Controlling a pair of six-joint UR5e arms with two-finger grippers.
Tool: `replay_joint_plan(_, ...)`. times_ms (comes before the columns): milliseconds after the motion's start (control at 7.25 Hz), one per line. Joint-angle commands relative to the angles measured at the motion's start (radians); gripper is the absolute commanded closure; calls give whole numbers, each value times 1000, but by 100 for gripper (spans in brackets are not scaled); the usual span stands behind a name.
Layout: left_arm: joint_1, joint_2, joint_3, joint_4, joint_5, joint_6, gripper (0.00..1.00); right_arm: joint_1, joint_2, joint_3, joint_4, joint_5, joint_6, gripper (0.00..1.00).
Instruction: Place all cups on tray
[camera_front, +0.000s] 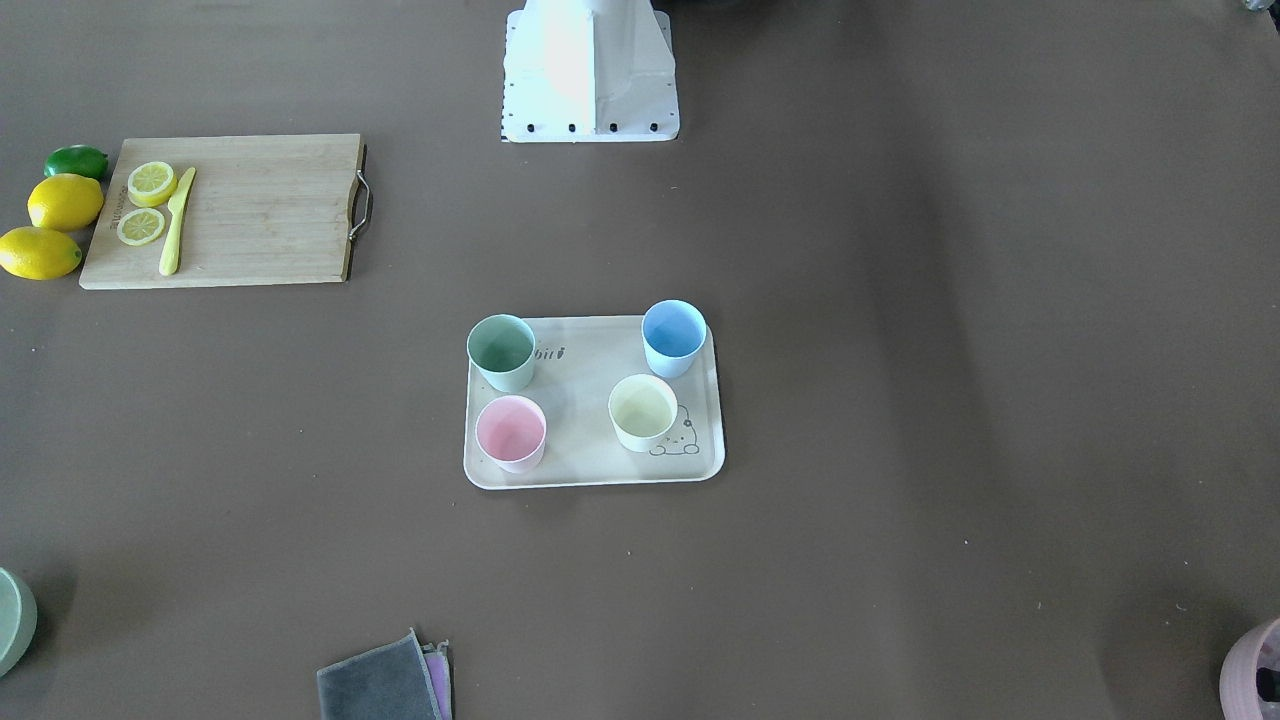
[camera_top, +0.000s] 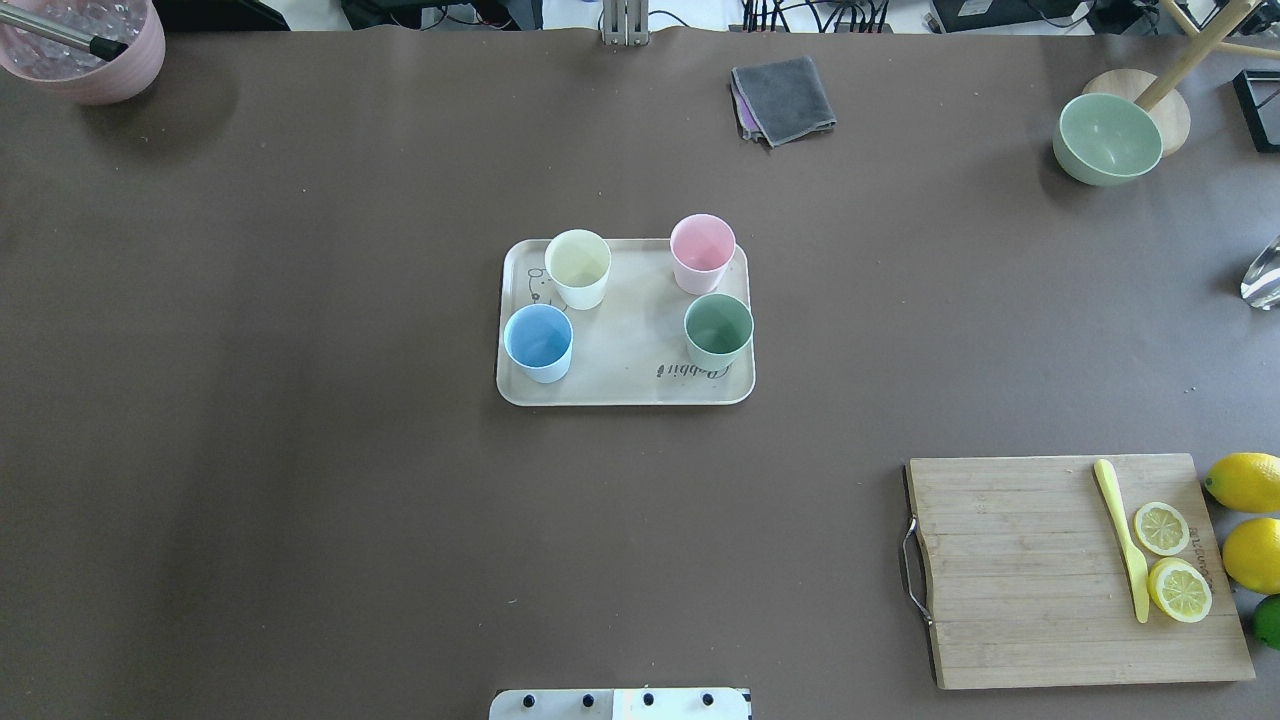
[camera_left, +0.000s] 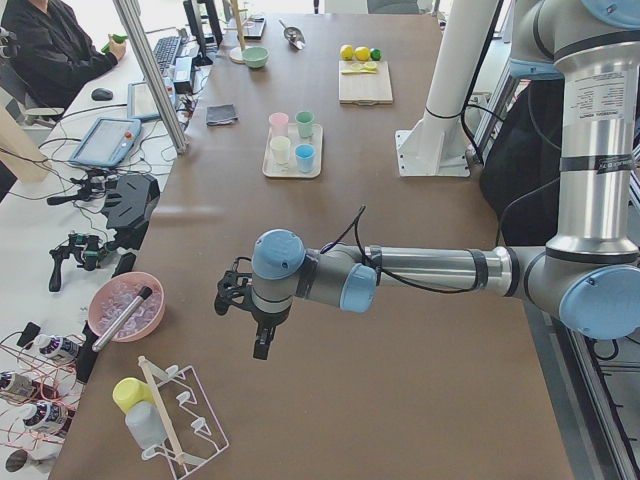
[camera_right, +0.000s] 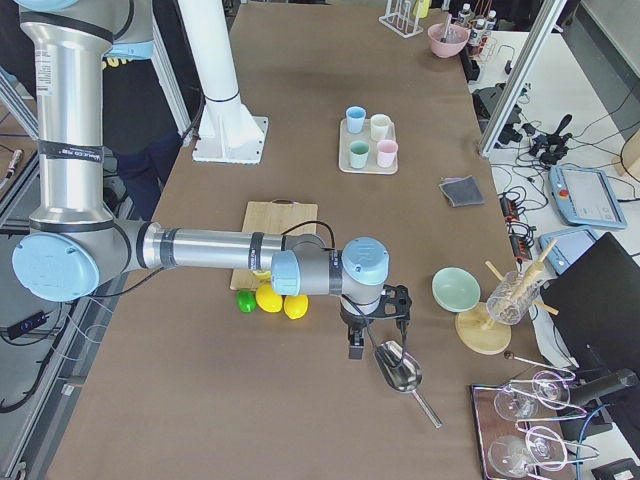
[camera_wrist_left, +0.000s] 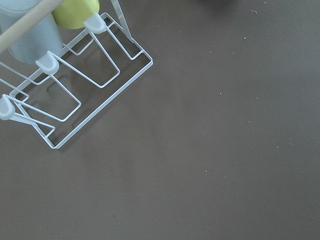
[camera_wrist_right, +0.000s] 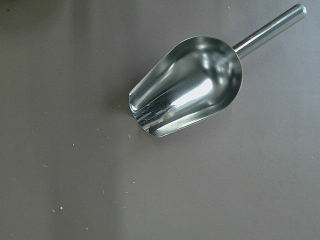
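The beige tray (camera_top: 630, 372) lies mid-table and also shows in the front view (camera_front: 590, 462). All four cups stand upright on it: cream-yellow (camera_top: 578, 268), pink (camera_top: 702, 252), light blue (camera_top: 538, 342) and sage green (camera_top: 718, 330). In the front view they are green (camera_front: 500, 350), blue (camera_front: 673, 335), pink (camera_front: 511, 432) and cream-yellow (camera_front: 643, 410). My left gripper (camera_left: 260, 340) hangs over the table's left end, far from the tray. My right gripper (camera_right: 356, 345) hangs over the right end. Both show only in side views, so I cannot tell whether they are open or shut.
A wooden cutting board (camera_top: 1070, 570) holds lemon slices and a yellow knife, with lemons (camera_top: 1245, 482) beside it. A grey cloth (camera_top: 783, 98), green bowl (camera_top: 1108, 138) and mauve-pink pot (camera_top: 85, 50) sit at the far edge. A metal scoop (camera_wrist_right: 187, 87) lies under the right wrist, a wire rack (camera_wrist_left: 75, 85) under the left.
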Motion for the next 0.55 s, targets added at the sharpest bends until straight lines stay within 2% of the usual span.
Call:
replay_joint_plan(0,0,-2,2,2,2,0,2,2,1,0,2,-2,-2,0)
replay_joint_plan(414,0,-11,5,4,4,0,2,3,1,0,3,-3,-2,0)
